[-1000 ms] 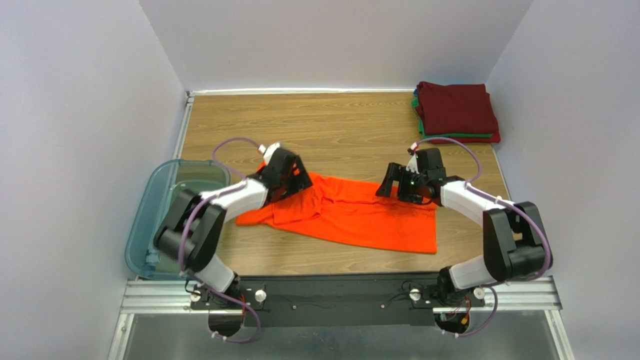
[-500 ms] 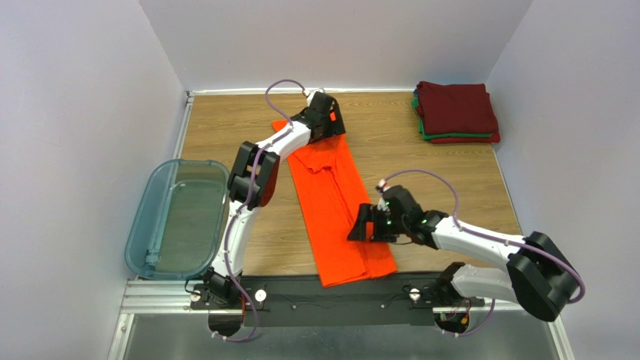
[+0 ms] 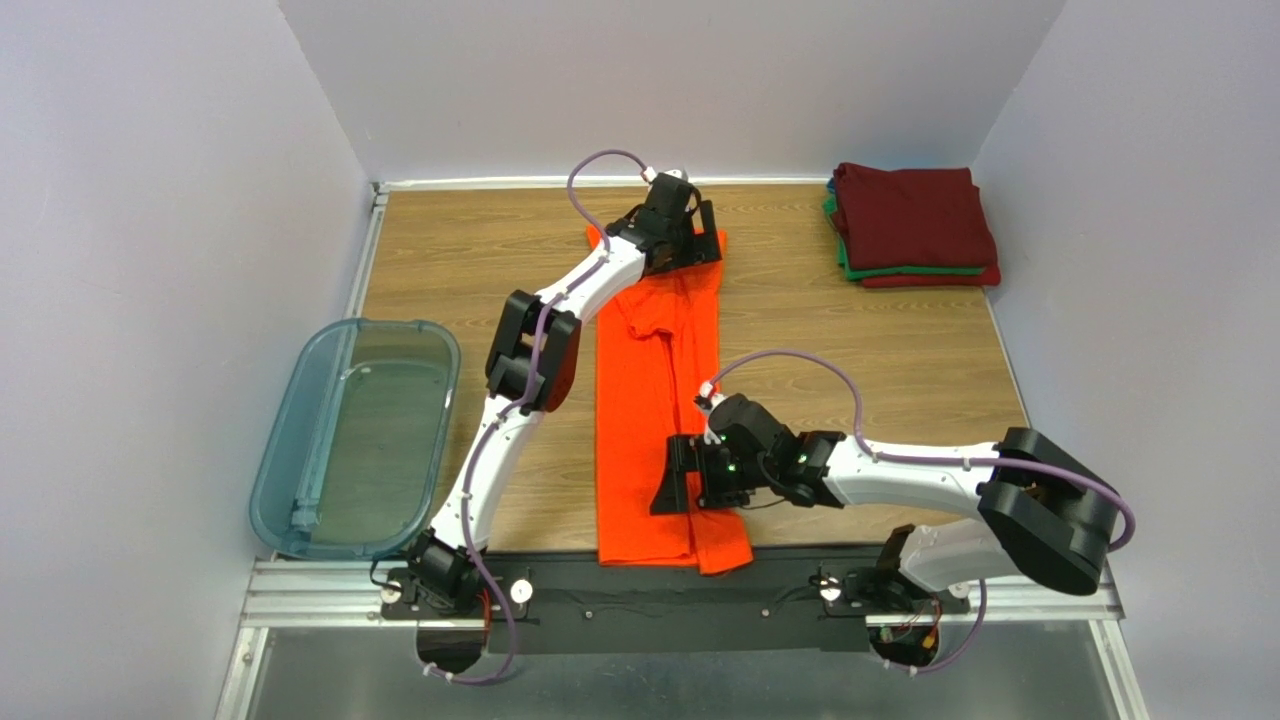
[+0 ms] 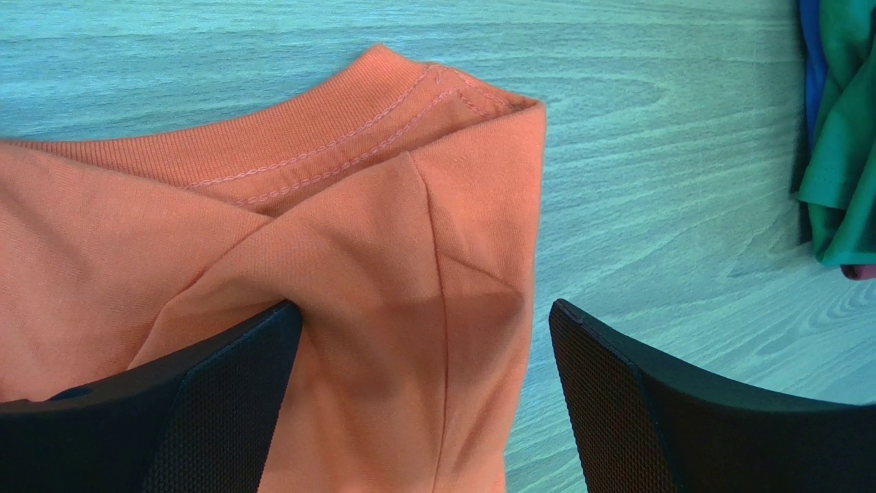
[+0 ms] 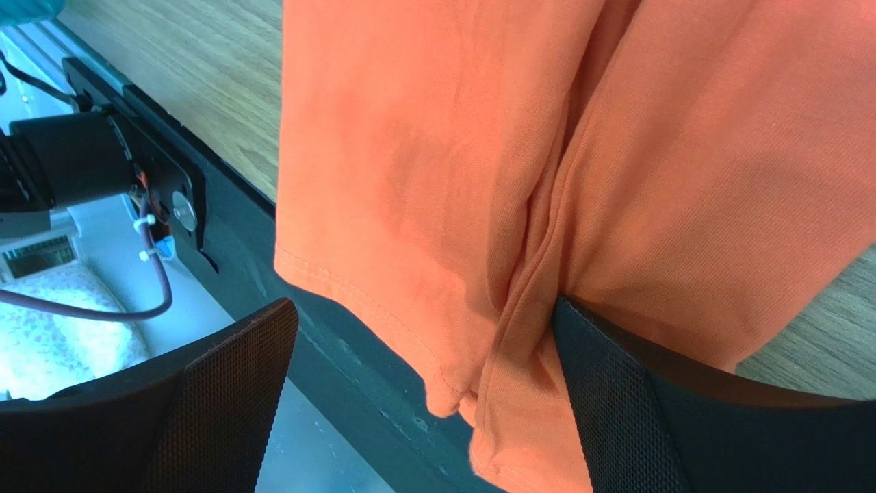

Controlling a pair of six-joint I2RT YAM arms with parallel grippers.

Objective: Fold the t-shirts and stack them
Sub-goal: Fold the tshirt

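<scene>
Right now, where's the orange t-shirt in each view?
Top external: orange t-shirt, a long strip at centre, running far to near.
Left wrist: its collar end, left and centre.
Right wrist: its hem end, top centre and right.
Shared landmark: the wooden table, in all three.

Soft cloth on grained wood.
The orange t-shirt [image 3: 654,405] was matt knitted cloth with a ribbed, stitched collar [image 4: 350,139]. The table [image 3: 451,255] showed a smooth wood grain, the bin [image 3: 353,435] was glossy translucent plastic, and the folded t-shirts [image 3: 914,218] were the same dull cloth.
</scene>
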